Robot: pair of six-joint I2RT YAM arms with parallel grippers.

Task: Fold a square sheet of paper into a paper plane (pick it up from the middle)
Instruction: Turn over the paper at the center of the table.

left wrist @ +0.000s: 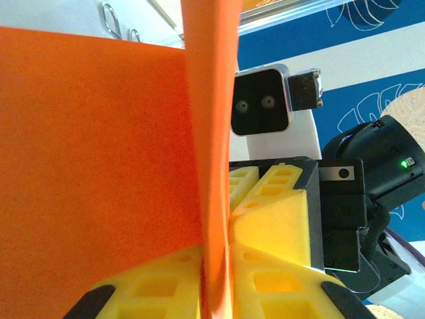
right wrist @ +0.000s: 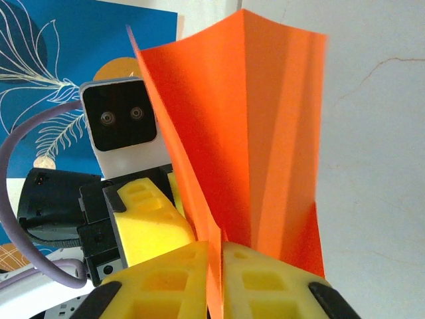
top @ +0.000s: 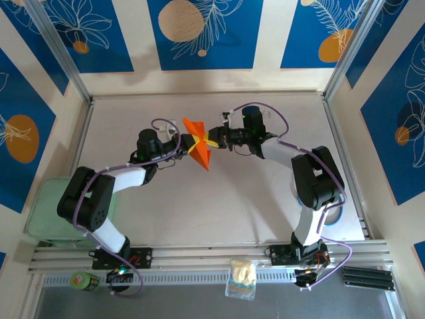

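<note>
One bright orange folded sheet of thin paper (top: pixel 200 150) is hanging in the air over the middle of the pale grey counter (top: pixel 219 212), a little toward the far side and not touching it. Two arms are meeting at it. The left black-and-white arm (top: pixel 89 199) is reaching in from the left, the right black-and-white arm (top: pixel 312 186) from the right.

The left jaws are pinching the sheet's left side, with yellow foam pads (left wrist: pixel 159 286) pressing on both faces of the paper and no gap showing. The right jaws are gripping the right side, their pads standing almost together with only the paper's thickness in the slit. How hard they are squeezing, cannot tell. The two sets of jaws are sitting just beside each other, nearly nose to nose, with the folded paper between them.

Why held so, as a judgement: the sheet is being kept up off the counter so its flaps are free to bend. The two close grips are pinning the fold line, either for setting a crease or for passing the sheet across. The paper is fanning out in flaps beyond the pads in both wrist views, so it is looking part-folded, not a finished dart yet.

Count: one orange sheet, two arms, two sets of jaws, four yellow pads. One small clear packet (top: pixel 240 279) is lying at the near edge, off the counter.
</note>
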